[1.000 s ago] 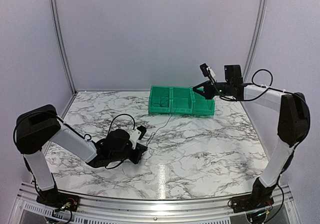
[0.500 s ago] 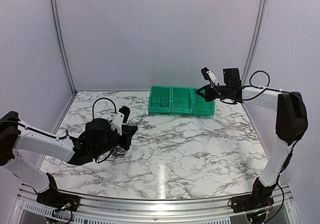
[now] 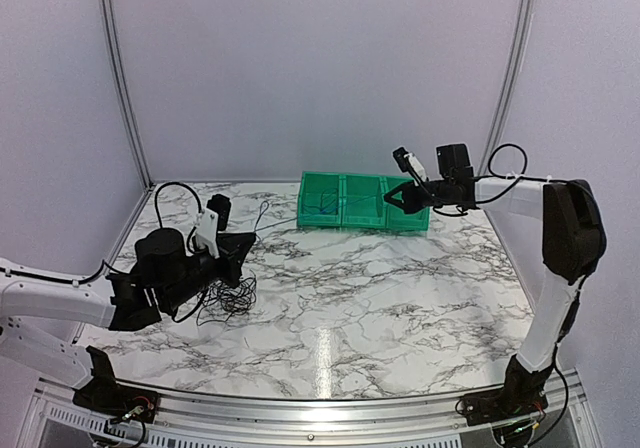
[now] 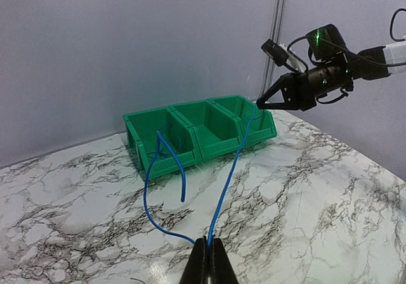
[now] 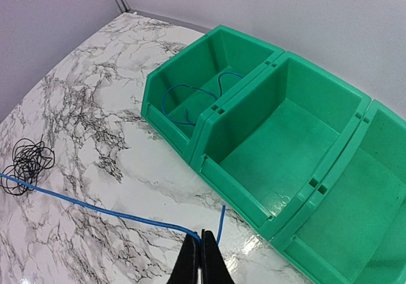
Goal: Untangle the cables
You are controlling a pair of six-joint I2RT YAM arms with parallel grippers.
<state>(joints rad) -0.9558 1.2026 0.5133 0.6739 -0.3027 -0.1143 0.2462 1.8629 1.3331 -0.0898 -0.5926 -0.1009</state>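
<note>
A thin blue cable (image 4: 228,176) runs taut between my two grippers. My left gripper (image 4: 208,243) is shut on one end of it, high over the left of the table (image 3: 245,243), and a free blue tail (image 4: 166,163) curls up beside it. My right gripper (image 5: 202,236) is shut on the other end (image 5: 95,208), just in front of the green bins (image 3: 392,196). A small black tangle of cables (image 3: 225,298) lies on the marble beside the left arm and also shows in the right wrist view (image 5: 28,160). Another blue wire (image 5: 190,100) lies inside the leftmost bin.
Three joined green bins (image 3: 345,224) stand at the back centre of the marble table; the middle (image 5: 279,138) and right ones hold nothing that I can see. Grey walls with metal posts (image 3: 120,88) close in the back and sides.
My left arm has swung left and up, drawing the blue cable out. The black tangle has stayed in place. My right gripper has moved slightly left and down.
</note>
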